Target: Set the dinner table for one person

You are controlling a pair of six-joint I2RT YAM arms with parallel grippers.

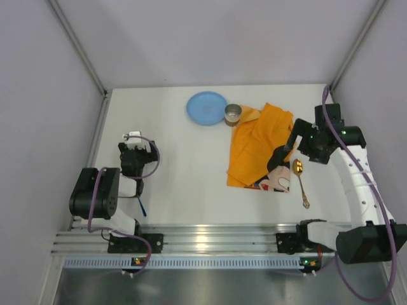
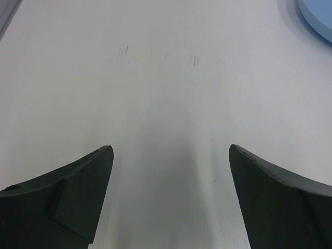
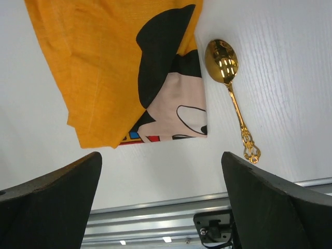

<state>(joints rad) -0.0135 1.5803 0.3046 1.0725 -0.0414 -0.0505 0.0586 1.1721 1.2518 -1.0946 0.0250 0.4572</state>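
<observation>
The white dinner table (image 1: 172, 165) holds a round blue plate (image 1: 206, 108) at the back middle. A small metal cup (image 1: 233, 114) touches the plate's right side. An orange Mickey Mouse cloth (image 1: 257, 146) lies crumpled right of centre, and a gold spoon (image 1: 300, 181) lies just right of it. My right gripper (image 1: 281, 157) hovers open and empty over the cloth's near right corner. The right wrist view shows the cloth (image 3: 114, 62) and spoon (image 3: 231, 88) beyond the gripper (image 3: 161, 155). My left gripper (image 1: 133, 138) is open and empty over bare table at the left (image 2: 170, 150).
The plate's edge (image 2: 319, 21) shows at the top right of the left wrist view. A thin blue stick-like item (image 1: 141, 206) lies by the left arm's base. An aluminium rail (image 1: 203, 240) runs along the near edge. Grey walls enclose the table on three sides.
</observation>
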